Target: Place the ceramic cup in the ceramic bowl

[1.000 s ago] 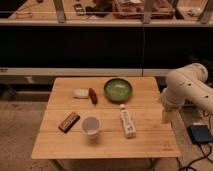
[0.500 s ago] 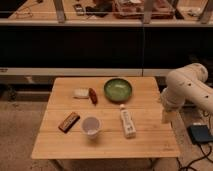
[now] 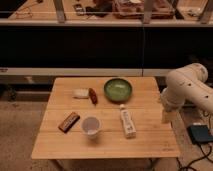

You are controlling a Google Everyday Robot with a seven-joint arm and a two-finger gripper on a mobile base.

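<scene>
- The ceramic cup point(image 3: 91, 126) stands upright on the near half of the table, left of centre. It is small, round, pale and smooth, it narrows toward its base, and its mouth is open to the top.
- The ceramic bowl point(image 3: 118, 90) sits on the far half, well apart from the cup and to its right. It is wide, shallow and green, with a darker rim and nothing inside.
- A white tube-shaped bottle point(image 3: 128, 123) lies flat to the right of the cup, its cap end pointing far.
- A flat brown bar point(image 3: 69, 122) lies at an angle just left of the cup.
- A small white lump point(image 3: 80, 93) and a reddish-brown oblong item point(image 3: 93, 95) lie side by side left of the bowl.
- The table point(image 3: 150, 142) is rectangular, of light wood with visible planks.
- The gripper point(image 3: 166, 116) hangs at the table's right edge, below the bulky white arm point(image 3: 187, 90). Its claw is spread apart and grips nothing.
- A dark flat object point(image 3: 201, 134) lies on the floor to the right.
- Compared with the 2 earlier frames, nothing has shifted: cup, bowl and arm are in the same places.
</scene>
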